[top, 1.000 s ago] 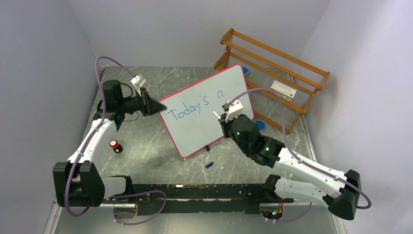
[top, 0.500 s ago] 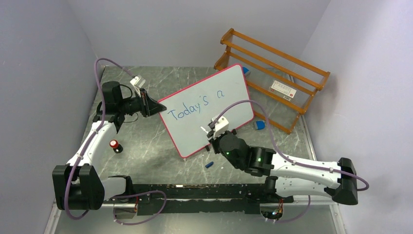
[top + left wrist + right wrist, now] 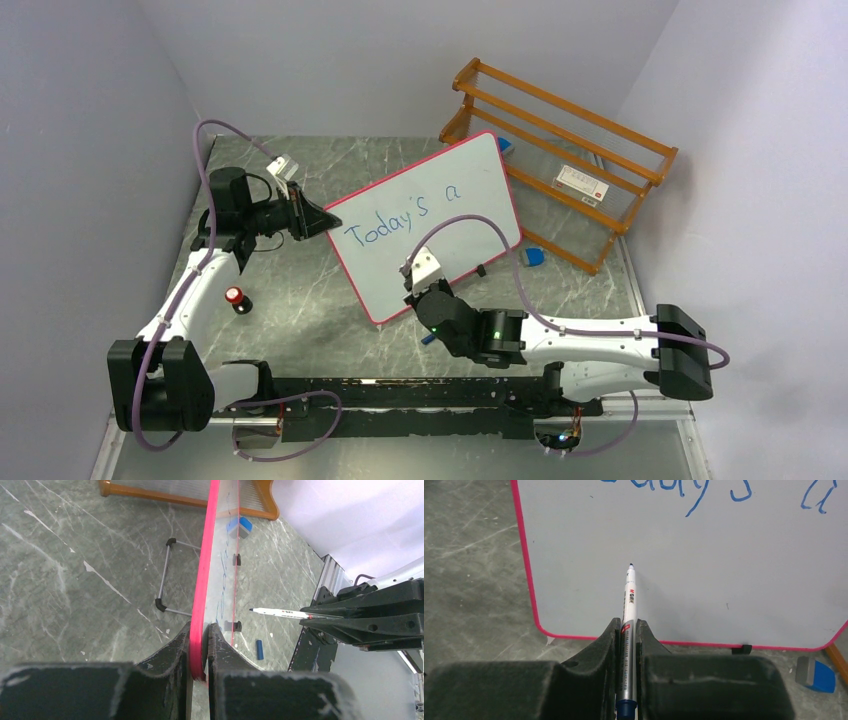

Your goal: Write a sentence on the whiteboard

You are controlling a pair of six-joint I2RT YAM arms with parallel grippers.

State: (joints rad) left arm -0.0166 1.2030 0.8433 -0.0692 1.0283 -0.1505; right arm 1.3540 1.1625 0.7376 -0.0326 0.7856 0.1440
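Note:
The whiteboard point(image 3: 470, 180), white with a pink-red rim, stands tilted on the table. My left gripper point(image 3: 325, 222) is shut on its left edge; in the left wrist view both fingers pinch the rim point(image 3: 206, 555) at the gripper point(image 3: 200, 627). The sentence point(image 3: 398, 219) reads "Today's a" in blue. My right gripper point(image 3: 626, 625) is shut on a silver marker point(image 3: 629, 600). Its blue tip points at the bare lower left of the board point(image 3: 724, 555), below the writing point(image 3: 694, 492), a small gap off the surface. The marker point(image 3: 285, 613) also shows from the side.
An orange wooden rack point(image 3: 560, 160) stands behind the board at the back right. A blue eraser point(image 3: 533, 256) lies by the board's right corner. A blue cap point(image 3: 430, 337) lies in front of the board, and a red-topped object point(image 3: 236, 297) sits near the left arm.
My right arm has swung left and toward the near edge, carrying the marker from beside the "a" down to the board's lower left. The left gripper has held still.

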